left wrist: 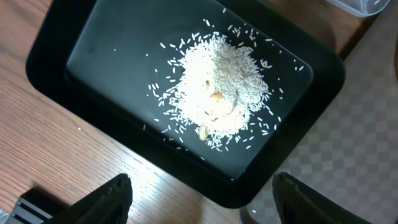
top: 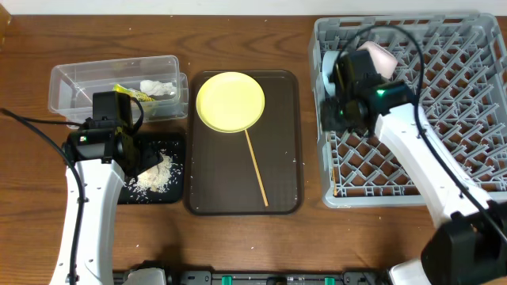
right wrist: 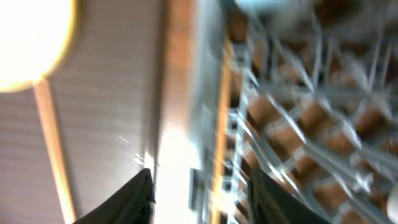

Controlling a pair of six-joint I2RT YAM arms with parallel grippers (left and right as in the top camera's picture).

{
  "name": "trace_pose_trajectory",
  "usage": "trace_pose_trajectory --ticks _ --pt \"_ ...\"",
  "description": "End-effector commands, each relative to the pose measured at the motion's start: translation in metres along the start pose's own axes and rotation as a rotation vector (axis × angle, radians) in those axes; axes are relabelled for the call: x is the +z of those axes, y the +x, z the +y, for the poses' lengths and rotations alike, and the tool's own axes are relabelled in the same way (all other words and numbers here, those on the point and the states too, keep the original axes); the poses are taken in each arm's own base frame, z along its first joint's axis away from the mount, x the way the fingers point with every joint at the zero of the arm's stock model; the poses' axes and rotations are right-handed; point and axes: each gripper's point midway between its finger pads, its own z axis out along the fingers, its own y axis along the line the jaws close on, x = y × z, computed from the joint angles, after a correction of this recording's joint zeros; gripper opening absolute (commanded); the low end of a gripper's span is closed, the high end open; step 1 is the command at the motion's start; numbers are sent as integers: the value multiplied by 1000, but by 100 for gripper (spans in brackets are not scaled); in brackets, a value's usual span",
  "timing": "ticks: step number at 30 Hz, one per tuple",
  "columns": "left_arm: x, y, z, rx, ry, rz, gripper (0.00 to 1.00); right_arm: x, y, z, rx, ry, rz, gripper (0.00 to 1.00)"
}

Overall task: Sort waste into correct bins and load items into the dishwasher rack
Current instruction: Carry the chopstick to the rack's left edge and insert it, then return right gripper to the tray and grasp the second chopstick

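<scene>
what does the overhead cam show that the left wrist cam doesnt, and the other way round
Only overhead: the wrapper and tissue in the clear tub, the yellow plate and a chopstick on the brown tray, and the dishwasher rack. Only left wrist: tan bits in the rice heap. Both: the black tray under the rice, the clear tub, and the left end effector, open.
</scene>
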Motion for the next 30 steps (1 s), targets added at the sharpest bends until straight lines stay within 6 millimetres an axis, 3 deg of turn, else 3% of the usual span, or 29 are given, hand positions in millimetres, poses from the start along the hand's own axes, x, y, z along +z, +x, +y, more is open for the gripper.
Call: trace_pose_trajectory --ticks 1,7,11,15,24,30 --pt "0 -1 3 -17 -9 -4 75 -14 -7 37 -73 -106 -47 51" --pt "0 -1 3 -17 -9 -4 75 6 19 86 -192 -148 21 56" --pt "0 -1 3 -17 -9 -4 75 33 45 123 -274 -168 90 58" --pt "0 -1 3 -17 -9 -4 75 63 73 146 -303 -156 164 57" --pt "0 -1 3 -17 -9 -4 75 118 117 150 -338 -29 272 54" --pt "0 -1 3 -17 -9 -4 75 126 124 144 -310 12 296 30"
